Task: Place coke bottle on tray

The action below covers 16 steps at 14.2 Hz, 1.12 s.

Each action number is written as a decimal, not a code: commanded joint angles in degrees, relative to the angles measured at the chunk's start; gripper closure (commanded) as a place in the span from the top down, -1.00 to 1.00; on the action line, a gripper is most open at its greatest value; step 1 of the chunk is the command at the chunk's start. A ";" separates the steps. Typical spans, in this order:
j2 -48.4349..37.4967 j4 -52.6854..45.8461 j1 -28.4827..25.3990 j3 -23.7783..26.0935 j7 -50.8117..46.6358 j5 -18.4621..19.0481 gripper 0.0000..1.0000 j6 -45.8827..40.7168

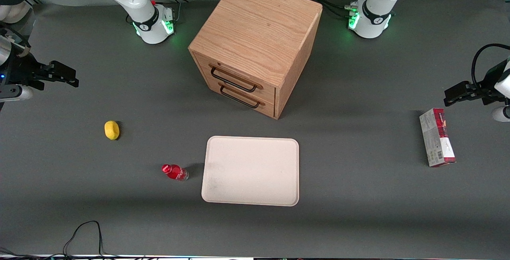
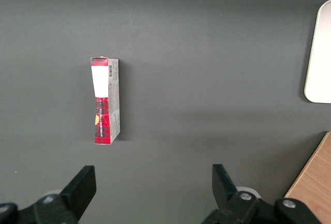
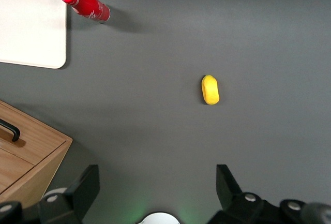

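The coke bottle, small and red with a red cap, rests on the grey table just beside the tray's short edge, on the working arm's side. It does not touch the cream-pink tray, which has nothing on it. The right wrist view also shows the bottle next to the tray. My gripper hovers at the working arm's end of the table, well away from the bottle and farther from the front camera. The gripper is open, with only bare table between its fingers.
A yellow lemon lies between my gripper and the bottle. A wooden drawer cabinet stands farther from the front camera than the tray, both drawers closed. A red-and-white carton lies toward the parked arm's end.
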<state>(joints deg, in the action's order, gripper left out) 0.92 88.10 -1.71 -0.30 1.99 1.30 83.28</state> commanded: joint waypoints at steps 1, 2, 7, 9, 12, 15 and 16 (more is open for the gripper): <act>1.37 -2.23 -0.40 -0.05 -1.11 0.11 1.00 -1.45; 1.28 -2.23 -0.22 -0.14 -1.03 -0.33 1.00 -1.45; 1.28 -2.05 -1.01 -0.76 -0.41 -3.23 1.00 -1.45; 1.28 -2.05 -0.84 -1.11 -0.41 -3.32 1.00 -1.45; 1.28 -2.14 -0.57 -1.29 -0.41 -3.32 1.00 -1.45; 1.37 -2.05 -0.57 -1.37 -0.50 -3.32 1.00 -1.45; 1.28 -2.05 -0.57 -1.37 -0.50 -3.32 1.00 -1.54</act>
<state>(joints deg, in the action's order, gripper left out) 1.57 87.66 -2.00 -1.21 1.99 -0.90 83.12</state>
